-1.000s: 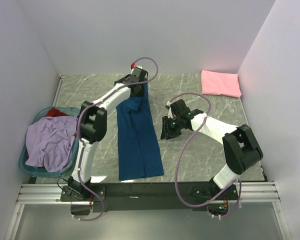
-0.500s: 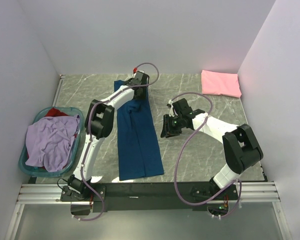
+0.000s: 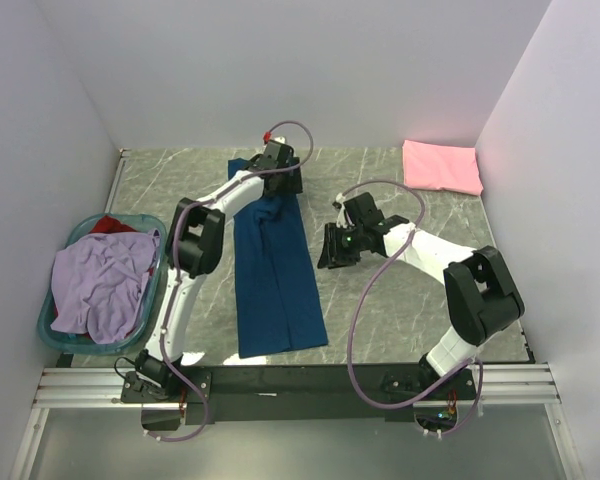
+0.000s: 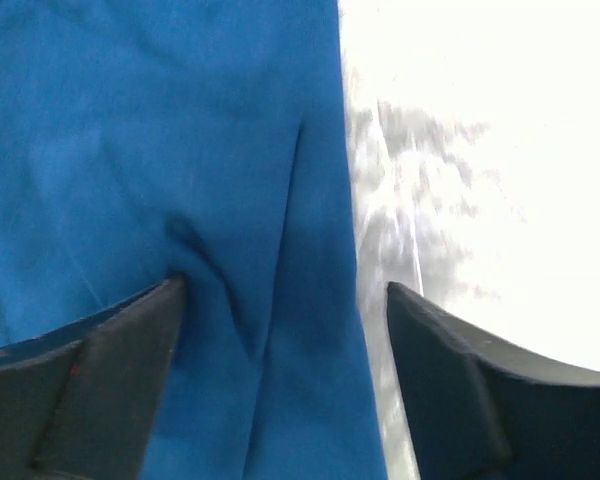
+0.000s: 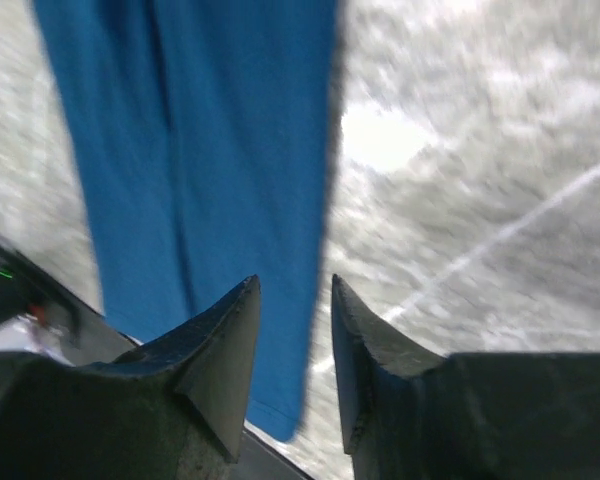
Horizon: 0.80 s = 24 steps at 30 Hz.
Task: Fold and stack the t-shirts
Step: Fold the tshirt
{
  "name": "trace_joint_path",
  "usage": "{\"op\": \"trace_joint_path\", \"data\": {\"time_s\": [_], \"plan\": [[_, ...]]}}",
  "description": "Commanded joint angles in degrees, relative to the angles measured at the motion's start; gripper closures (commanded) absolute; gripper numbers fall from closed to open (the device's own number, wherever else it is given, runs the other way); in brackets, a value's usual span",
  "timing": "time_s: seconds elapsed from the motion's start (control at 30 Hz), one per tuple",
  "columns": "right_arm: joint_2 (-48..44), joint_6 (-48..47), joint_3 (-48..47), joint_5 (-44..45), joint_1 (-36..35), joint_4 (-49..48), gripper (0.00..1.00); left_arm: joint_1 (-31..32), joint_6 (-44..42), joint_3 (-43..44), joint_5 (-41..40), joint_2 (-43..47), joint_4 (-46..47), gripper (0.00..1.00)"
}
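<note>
The navy blue t-shirt lies as a long folded strip down the middle of the table. My left gripper is open low over its far end, and in the left wrist view the jaws straddle the shirt's right edge. My right gripper is open and empty just right of the strip's right edge; the right wrist view shows the blue cloth beyond its tips. A folded pink t-shirt lies at the far right. The lavender t-shirt and the red one are in the basket.
The teal plastic basket stands at the left edge of the table. Grey walls close in the table on three sides. The marbled table top shows bare in front of the right arm.
My left gripper has come down and a little to the right onto the far end of the navy shirt. My right gripper has shifted slightly left toward the shirt's right edge.
</note>
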<state>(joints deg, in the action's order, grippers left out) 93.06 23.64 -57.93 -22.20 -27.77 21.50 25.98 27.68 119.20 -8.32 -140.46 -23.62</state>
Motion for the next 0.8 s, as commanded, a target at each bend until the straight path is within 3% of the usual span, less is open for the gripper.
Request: {"op": "trace_joint_path", "data": {"time_s": [0.0, 0.03, 0.07, 0.27, 0.47, 0.57, 0.77], "plan": [[0.3, 4.2, -4.5, -1.3, 0.3, -5.6, 0.57, -0.3, 2.3, -4.0, 2.1, 12.1, 1.3, 0.1], [0.5, 5.7, -5.0, -2.5, 0.4, -7.0, 0.55, -0.3, 3.2, -5.8, 1.5, 14.2, 0.9, 0.02], [1.3, 8.8, -5.4, -3.0, 0.4, -10.3, 0.51, -0.4, 3.8, -6.5, 1.0, 16.2, -0.1, 0.01], [9.7, 21.9, -11.8, -6.7, 0.4, -21.3, 0.44, -2.1, 10.6, -16.4, -4.8, 31.7, -5.8, 0.03], [18.8, 28.8, -18.8, -6.4, 0.4, -29.6, 0.44, -3.5, 14.4, -36.1, 0.0, 44.3, -8.2, 0.2], [24.8, 31.6, -23.1, -5.3, 0.3, -31.7, 0.42, -3.3, 17.0, -48.1, 8.3, 48.4, -9.4, 0.31], [30.6, 35.2, -26.5, -5.3, 0.5, -34.6, 0.41, -3.0, 19.1, -57.6, 16.2, 50.3, -9.1, 0.46]]}}
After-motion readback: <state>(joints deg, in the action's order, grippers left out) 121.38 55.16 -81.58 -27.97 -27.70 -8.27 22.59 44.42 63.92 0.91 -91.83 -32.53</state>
